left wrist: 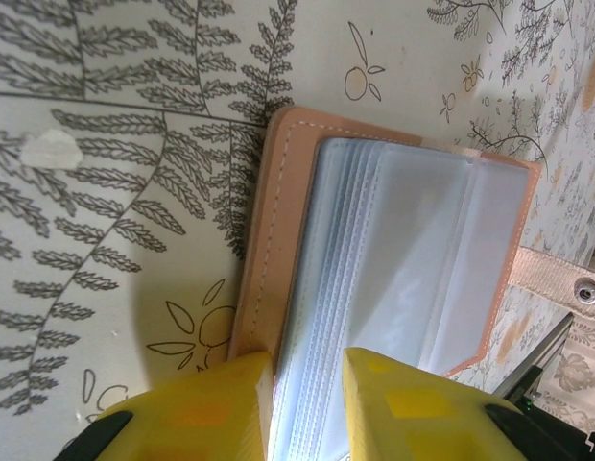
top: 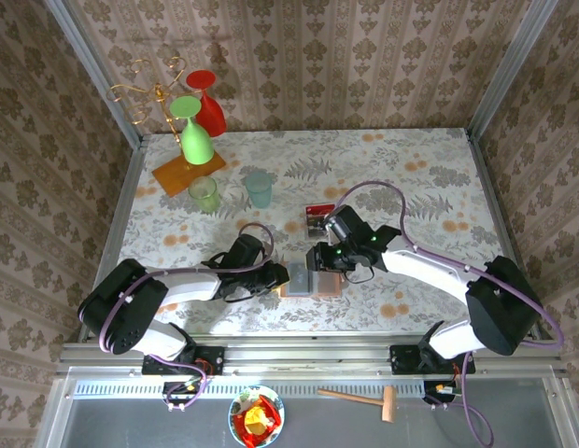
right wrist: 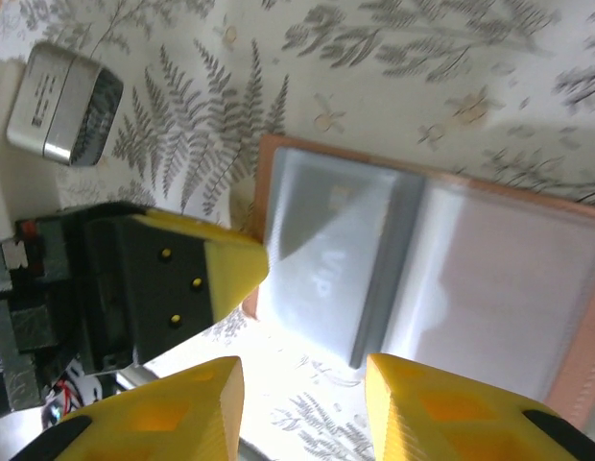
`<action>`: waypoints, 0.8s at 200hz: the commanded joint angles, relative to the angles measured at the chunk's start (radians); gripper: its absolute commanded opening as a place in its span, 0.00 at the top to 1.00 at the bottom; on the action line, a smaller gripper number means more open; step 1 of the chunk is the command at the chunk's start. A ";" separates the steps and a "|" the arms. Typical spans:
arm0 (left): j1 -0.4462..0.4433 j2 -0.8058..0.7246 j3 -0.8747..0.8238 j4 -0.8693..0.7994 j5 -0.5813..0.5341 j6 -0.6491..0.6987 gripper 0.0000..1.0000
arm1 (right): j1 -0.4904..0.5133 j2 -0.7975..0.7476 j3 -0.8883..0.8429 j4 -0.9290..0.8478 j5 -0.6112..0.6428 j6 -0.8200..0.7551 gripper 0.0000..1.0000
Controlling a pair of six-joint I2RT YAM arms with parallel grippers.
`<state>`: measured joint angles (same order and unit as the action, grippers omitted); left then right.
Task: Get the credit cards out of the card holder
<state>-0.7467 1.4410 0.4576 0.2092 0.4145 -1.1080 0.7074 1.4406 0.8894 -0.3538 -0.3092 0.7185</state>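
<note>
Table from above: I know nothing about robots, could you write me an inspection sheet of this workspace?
Surface: floral tablecloth, flat, no spills seen.
Job's things: card holder lies open between the grippers; a VIP card sits inside it; red-and-black cards lie beyond it.
Clutter: glass rack, green glass, red glass, green cup, teal cup.
Grippers: left gripper is part open at the holder's edge; right gripper hovers open.
Cables: purple cables loop over both arms.
Surroundings: wallpapered walls, metal frame.

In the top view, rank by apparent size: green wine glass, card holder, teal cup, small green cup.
Largest: green wine glass
Then: card holder, partly hidden
Smallest: teal cup and small green cup look about equal
</note>
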 commanded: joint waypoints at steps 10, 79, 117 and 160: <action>-0.007 -0.055 0.004 -0.041 -0.039 -0.007 0.74 | 0.038 0.060 0.043 0.009 -0.054 0.072 0.60; -0.003 -0.065 -0.009 -0.090 -0.050 0.010 0.82 | 0.076 0.161 0.087 0.036 -0.042 0.121 0.65; -0.004 -0.035 -0.035 -0.033 -0.032 -0.009 0.85 | 0.076 0.185 0.084 0.043 -0.023 0.149 0.69; -0.006 -0.007 -0.054 0.003 -0.017 -0.021 0.87 | 0.078 0.228 0.083 0.086 -0.046 0.181 0.72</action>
<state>-0.7467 1.4162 0.4236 0.1925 0.3832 -1.1084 0.7773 1.6421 0.9478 -0.3000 -0.3485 0.8608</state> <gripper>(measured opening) 0.132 0.285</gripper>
